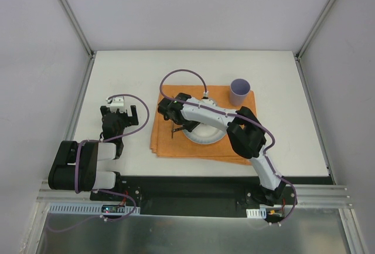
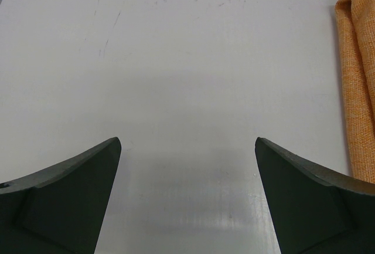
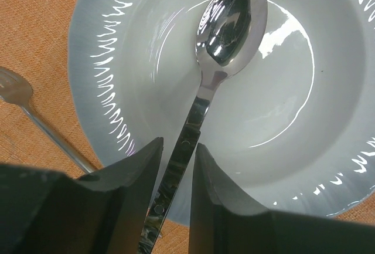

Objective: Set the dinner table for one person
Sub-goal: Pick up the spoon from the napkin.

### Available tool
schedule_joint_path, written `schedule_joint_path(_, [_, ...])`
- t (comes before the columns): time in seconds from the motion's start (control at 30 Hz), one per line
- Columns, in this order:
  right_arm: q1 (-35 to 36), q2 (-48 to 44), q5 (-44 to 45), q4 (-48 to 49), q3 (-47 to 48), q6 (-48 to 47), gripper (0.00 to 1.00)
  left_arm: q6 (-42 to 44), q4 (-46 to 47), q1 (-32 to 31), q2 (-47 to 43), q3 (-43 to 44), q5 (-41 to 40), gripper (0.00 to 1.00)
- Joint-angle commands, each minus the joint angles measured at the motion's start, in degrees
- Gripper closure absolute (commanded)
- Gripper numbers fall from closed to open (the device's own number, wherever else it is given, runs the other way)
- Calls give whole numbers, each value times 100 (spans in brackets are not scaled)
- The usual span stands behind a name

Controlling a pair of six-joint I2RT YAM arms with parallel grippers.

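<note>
Arm at right [image 1: 205,112] stretched over plate [image 3: 105,60], right fingers [image 3: 135,195] closing on spoon [image 3: 231,16]; left fingers [image 2: 70,195] wide, low over dinner table [image 2: 187,60].

Place: a robotics lab cell rather than a home dining room.
Enclosure: plain white panels [image 1: 35,60] close in the left, back and right sides, joined by bare aluminium posts [image 1: 70,13].
Mounting: a left arm [image 1: 82,160] and right arm [image 1: 258,148] sit on a black plate and aluminium rail [image 1: 193,198] at the near edge.
Wiring: purple cables [image 1: 181,73] loop openly along the arms, and a small exposed circuit board [image 1: 111,209] sits by the left base.
Surface: the dinner table [image 1: 117,66] is a plain matte white top with faint scuffs.
Domestic props: an orange placemat [image 1: 164,142], white plate [image 1: 202,138], spoon [image 3: 231,19] and purple cup [image 1: 239,92].
</note>
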Motion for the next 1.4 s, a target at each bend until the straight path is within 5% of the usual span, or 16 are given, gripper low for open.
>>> schedule_joint_path(0.0, [34,-12,67,61,-53,79,68,-88,283,31,-86,60,124,1])
schedule_joint_path(0.33, [25,59,5,281,-123,9,70,-88,283,31,-94,68,124,1])
schedule_joint_path(0.5, [25,50,-30,307,-167,0,99,-105,291,31,-94,68,124,1])
schedule_joint_path(1.17, [-291,-942,1033,-1046,439,-1072,99,-79,283,31,-94,68,124,1])
schedule_joint_path(1.37, [-475,-1364,1017,-268,255,-2783,99,-97,283,31,-94,68,124,1])
